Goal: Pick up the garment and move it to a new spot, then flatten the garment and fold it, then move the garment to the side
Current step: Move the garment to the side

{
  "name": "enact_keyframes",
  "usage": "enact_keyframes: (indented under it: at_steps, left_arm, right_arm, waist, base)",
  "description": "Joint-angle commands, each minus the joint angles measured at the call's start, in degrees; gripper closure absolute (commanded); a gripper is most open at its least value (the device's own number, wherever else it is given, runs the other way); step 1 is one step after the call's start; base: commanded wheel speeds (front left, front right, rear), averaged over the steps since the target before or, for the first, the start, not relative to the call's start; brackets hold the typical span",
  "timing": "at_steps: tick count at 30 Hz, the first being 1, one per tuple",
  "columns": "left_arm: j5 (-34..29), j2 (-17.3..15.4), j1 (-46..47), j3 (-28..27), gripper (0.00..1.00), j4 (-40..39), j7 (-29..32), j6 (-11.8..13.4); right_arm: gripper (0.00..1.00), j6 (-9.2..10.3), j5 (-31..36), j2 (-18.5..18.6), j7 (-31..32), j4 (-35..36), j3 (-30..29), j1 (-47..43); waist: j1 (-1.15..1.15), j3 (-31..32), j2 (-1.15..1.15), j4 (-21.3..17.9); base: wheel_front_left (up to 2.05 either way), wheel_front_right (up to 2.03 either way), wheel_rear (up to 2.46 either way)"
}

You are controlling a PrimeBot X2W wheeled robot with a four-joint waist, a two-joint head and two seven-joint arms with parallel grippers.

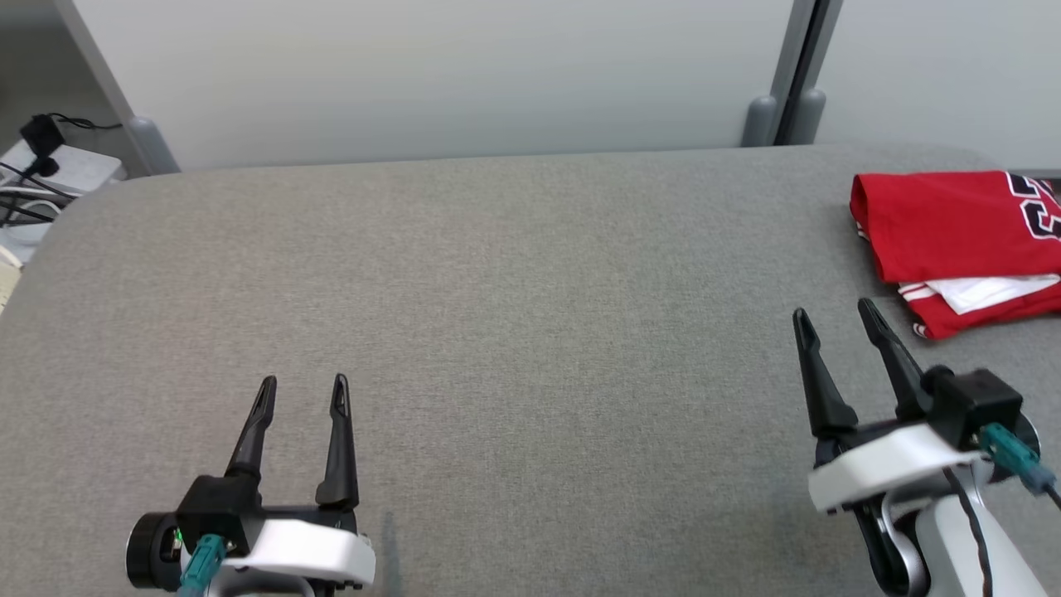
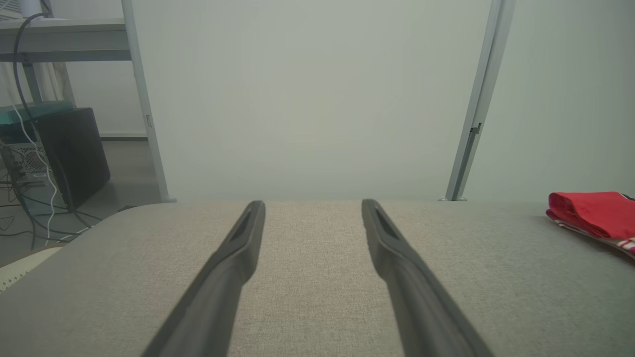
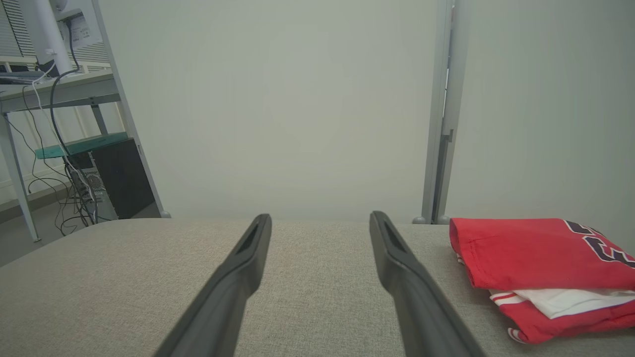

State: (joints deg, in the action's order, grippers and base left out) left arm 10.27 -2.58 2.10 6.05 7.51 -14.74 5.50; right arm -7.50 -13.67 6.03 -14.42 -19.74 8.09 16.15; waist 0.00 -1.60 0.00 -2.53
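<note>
You will find the left gripper (image 1: 303,383) spread wide and empty above the table (image 1: 497,290), then the right gripper (image 1: 833,311) likewise wide and empty, with the folded red garment (image 1: 953,224) lying just right of its fingertips, untouched.

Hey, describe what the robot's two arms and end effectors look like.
The left end effector and right end effector match: two long, slim, tapering black fingers on a black block, behind it a glossy white wrist shell. A teal connector plugs into each; a black cable runs down the right forearm.
</note>
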Motion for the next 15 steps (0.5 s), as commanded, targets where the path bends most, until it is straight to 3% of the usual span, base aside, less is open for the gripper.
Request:
enact_keyframes:
  at_steps: [1,15]
  left_arm:
    - [0.56,-0.33,0.97,-2.04,0.00,-1.68,-0.26,-0.54]
    - [-1.33,-0.31,-5.29,-2.59,0.00,-8.21,-0.26,-2.71]
  right_arm:
    - [0.00,0.01,0.13,0.14,-0.58,2.35,0.78,-0.16]
    - [0.00,0.01,-0.15,-0.47,-0.58,15.51,-2.25,-15.13]
  waist:
    - [0.00,1.07,0.00,1.05]
    - [0.00,4.58,0.00,2.78]
  base:
    - [0.00,0.00,0.00]
    - [0.00,0.00,0.00]
